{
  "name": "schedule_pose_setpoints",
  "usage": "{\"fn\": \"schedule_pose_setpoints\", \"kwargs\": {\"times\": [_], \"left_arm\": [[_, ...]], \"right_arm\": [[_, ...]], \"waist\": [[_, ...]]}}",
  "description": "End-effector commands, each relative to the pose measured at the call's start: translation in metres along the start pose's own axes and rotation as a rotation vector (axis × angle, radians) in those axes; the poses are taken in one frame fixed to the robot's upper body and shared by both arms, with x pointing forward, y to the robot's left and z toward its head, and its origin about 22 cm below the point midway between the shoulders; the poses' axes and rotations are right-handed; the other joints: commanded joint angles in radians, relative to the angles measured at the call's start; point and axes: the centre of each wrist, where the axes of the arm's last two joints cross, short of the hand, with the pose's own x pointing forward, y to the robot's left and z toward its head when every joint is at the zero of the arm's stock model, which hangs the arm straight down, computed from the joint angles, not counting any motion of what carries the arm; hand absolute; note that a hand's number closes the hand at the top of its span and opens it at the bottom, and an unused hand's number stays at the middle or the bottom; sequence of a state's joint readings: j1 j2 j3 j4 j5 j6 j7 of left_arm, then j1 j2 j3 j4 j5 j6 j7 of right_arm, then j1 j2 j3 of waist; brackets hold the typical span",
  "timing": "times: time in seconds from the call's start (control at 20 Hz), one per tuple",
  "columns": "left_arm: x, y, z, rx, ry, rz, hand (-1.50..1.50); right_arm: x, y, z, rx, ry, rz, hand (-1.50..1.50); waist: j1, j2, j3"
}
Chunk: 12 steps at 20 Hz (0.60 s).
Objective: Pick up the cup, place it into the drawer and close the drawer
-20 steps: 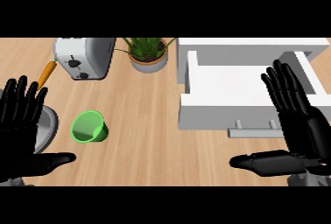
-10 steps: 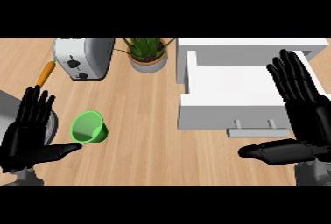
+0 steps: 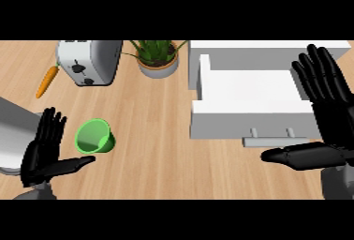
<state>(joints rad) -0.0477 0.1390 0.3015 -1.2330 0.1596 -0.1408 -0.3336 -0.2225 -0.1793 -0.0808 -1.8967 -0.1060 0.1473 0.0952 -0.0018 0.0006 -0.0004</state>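
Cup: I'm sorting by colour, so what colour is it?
The cup is green, seen in the head view.

- Desk [image 3: 152,122]: all items listed below are carried on it.
- Toaster [image 3: 88,61]: placed at the far left.
- Carrot [image 3: 46,80]: laid just left of the toaster, toward the desk's left side.
- Potted plant [image 3: 158,58]: set just right of the toaster, between the toaster and the drawer.
- Drawer [image 3: 249,101]: found open at the right, with its handle [image 3: 273,137] turned toward the near edge.
- Cup [image 3: 95,136]: set left of centre, before the toaster and well left of the drawer.
- Left robot hand [image 3: 45,154]: positioned just left of the cup, at the near left.
- Right robot hand [image 3: 332,117]: positioned at the drawer's right side, with the thumb before the handle.
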Motion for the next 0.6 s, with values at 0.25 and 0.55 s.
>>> {"fn": "schedule_pose_setpoints", "kwargs": {"times": [0.25, 0.55], "left_arm": [[-0.064, 0.003, 0.007, 0.028, 0.044, -0.021, -1.50], [-0.072, 0.051, 0.002, 0.029, 0.036, -0.003, -1.50]], "right_arm": [[0.004, -0.008, -0.007, -0.004, -0.009, -0.003, -1.50], [-0.003, 0.008, -0.003, -0.001, -0.002, 0.002, -1.50]], "waist": [[-0.003, 0.001, 0.000], [-0.007, 0.002, -0.001]]}}
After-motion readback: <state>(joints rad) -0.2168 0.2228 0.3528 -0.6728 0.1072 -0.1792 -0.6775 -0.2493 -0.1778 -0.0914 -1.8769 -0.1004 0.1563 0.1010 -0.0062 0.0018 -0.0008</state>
